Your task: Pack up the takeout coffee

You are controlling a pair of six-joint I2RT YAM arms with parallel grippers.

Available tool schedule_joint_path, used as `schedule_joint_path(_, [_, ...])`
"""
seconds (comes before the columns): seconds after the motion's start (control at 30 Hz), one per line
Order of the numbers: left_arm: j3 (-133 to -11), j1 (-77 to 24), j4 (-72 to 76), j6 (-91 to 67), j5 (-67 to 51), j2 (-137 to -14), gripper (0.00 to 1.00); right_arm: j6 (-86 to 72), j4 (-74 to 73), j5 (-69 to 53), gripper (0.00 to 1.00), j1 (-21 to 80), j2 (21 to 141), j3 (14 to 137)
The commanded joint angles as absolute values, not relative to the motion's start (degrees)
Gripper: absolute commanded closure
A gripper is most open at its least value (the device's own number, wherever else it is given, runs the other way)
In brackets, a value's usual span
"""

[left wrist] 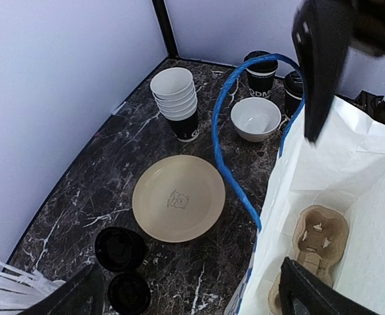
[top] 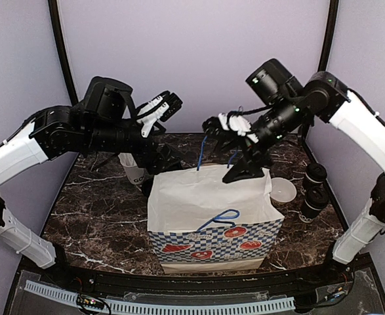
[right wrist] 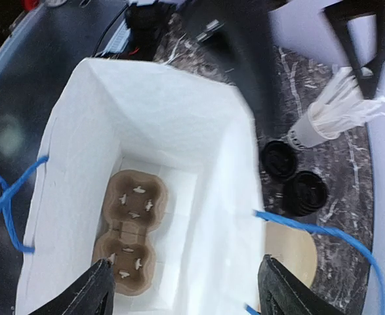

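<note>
Two lidded cups (left wrist: 261,75) stand near one bag (left wrist: 323,170) holding one carrier (left wrist: 317,236).

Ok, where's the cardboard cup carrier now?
The carrier lies flat on the bottom of the white paper bag, standing mid-table near the front edge; both wrist views show it, slots empty.

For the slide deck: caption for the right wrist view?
Open right gripper above the white paper bag, an empty cardboard cup carrier on its floor.

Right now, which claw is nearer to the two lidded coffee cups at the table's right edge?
Right. The right claw is above the open bag, left of the lidded coffee cups; the left claw is over the bag's left edge, farther to the left.
</note>
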State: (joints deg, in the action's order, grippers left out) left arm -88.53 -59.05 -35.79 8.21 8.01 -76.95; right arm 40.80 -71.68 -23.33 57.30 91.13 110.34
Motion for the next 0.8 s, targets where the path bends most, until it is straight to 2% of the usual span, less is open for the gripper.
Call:
schedule_joint_path(0.0, [-93.56, -57.04, -34.45, 10.38, 1.32, -80.98, 0.06, 44.95, -74.86, -32.94, 0.25, 46.56, 84.46, 113.98])
schedule_joint_path(0.1, [-96.18, -55.08, -33.38, 9.89, -3.6, -85.96, 0.07, 44.85, -74.26, -34.78, 0.24, 38.82, 81.55, 112.49])
schedule_joint_path(0.37, [-101.19, -51.71, -33.1, 11.57, -17.06, -93.4, 0.27, 40.44, -67.5, -37.71, 0.26, 18.94, 75.82, 101.14])
schedule_joint_path(0.5, [-100.43, -50.94, -33.11, 13.25, -23.27, -93.82, 0.36, 38.39, -65.37, -37.32, 0.29, 9.12, 76.82, 93.71])
schedule_joint_path(0.63, [-100.03, -50.72, -34.06, 13.89, -29.99, -93.73, 0.44, 39.06, -69.77, -39.55, 0.36, -1.33, 81.89, 92.36])
schedule_joint_path(0.7, [-99.49, -50.71, -34.28, 13.48, -32.5, -93.06, 0.5, 39.56, -71.44, -34.69, 0.42, -3.71, 83.18, 91.62])
schedule_joint_path(0.77, [-98.94, -50.71, -34.41, 13.1, -33.4, -92.48, 0.58, 38.7, -69.6, -28.34, 0.43, -3.86, 82.09, 87.65])
